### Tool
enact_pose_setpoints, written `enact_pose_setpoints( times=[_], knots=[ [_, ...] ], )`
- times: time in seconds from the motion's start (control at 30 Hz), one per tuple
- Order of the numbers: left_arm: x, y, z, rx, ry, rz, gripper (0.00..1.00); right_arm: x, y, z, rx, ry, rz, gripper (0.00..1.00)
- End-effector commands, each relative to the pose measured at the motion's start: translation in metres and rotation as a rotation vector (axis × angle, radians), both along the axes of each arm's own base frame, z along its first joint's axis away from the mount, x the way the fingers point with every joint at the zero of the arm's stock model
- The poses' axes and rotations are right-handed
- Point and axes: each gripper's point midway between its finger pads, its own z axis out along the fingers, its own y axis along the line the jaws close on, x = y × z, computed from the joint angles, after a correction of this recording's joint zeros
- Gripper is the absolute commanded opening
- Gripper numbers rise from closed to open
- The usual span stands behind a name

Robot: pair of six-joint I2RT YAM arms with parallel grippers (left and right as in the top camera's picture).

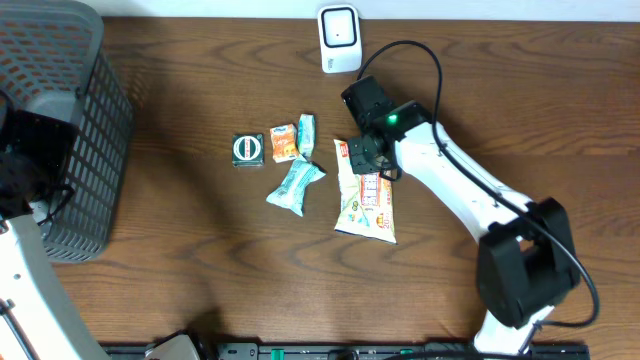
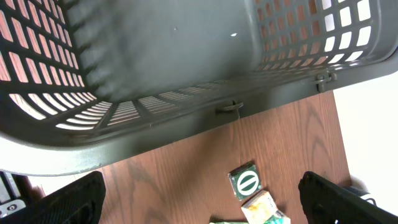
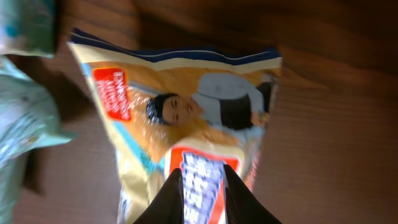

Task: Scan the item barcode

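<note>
The snack bag (image 1: 366, 200) is laid flat on the counter (image 1: 200, 280), right of centre. Its far end is covered by the right hand (image 1: 362, 155), fingers (image 3: 176, 196) almost closed; whether the bag is pinched cannot be told. To its left, a teal packet (image 1: 295, 186), a green packet (image 1: 247, 149) and an orange packet (image 1: 284, 143) are scattered. The scanner (image 1: 339, 38) is stood at the far edge. At the left, the basket (image 1: 95, 170) is shown with a bare grey floor, and the left hand (image 2: 202, 194) is held wide open by it, gripping nothing.

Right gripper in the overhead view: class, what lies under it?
The top end of the snack bag, which lies on the wooden table. The right gripper covers that edge, so whether it pinches the bag cannot be seen.
</note>
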Motion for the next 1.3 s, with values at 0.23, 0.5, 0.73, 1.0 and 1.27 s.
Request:
enact_pose_setpoints(
  times=[0.23,0.5,0.73,1.0,1.27],
  knots=[
    [-0.001,0.002,0.001,0.004,0.002,0.008,0.98,-0.017,0.017,-0.079,0.04,0.198,0.01,0.18],
    [-0.001,0.002,0.001,0.003,0.002,0.008,0.97,-0.016,0.002,-0.038,0.033,0.211,-0.022,0.26],
    [-0.001,0.002,0.001,0.004,0.002,0.008,0.97,-0.043,-0.005,-0.002,-0.003,0.284,0.002,0.36],
    [-0.001,0.002,0.001,0.004,0.002,0.008,0.98,-0.088,-0.001,-0.024,-0.085,0.394,0.099,0.36],
    [-0.001,0.002,0.001,0.003,0.002,0.008,0.98,-0.109,0.008,-0.058,-0.096,0.397,0.13,0.36]
  ],
)
